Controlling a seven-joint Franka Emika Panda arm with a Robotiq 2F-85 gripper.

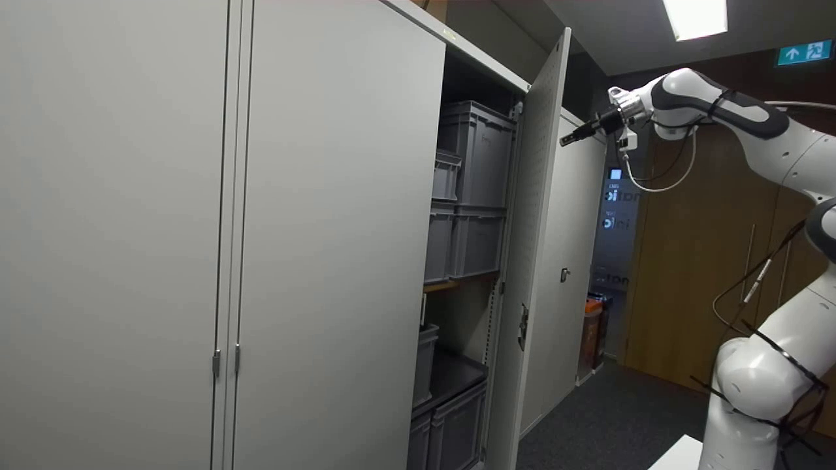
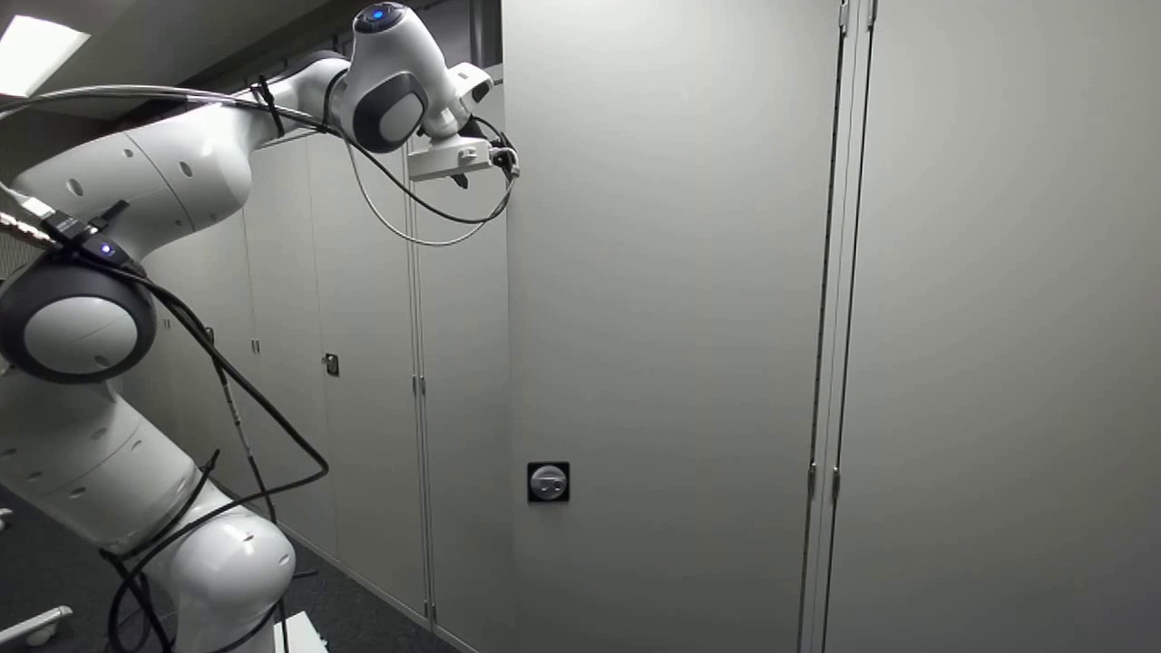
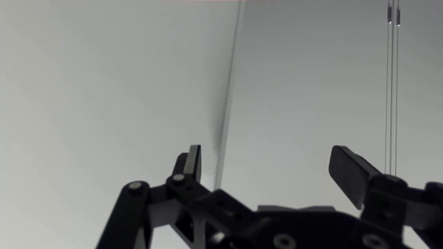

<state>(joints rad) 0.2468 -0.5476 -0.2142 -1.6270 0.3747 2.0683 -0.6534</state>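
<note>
Cabinet door stands beside the gripper, whose jaws are spread wide apart

At two o'clock in an exterior view, a green emergency-exit sign hung against the dark wall, bearing a white upward arrow on its left and a white running figure on its right. Toward three o'clock, pale lettering ran in rows across a dark glass panel, too blurred to read. At one o'clock, faint writing marked the front of an upper grey box, likewise illegible.
</note>
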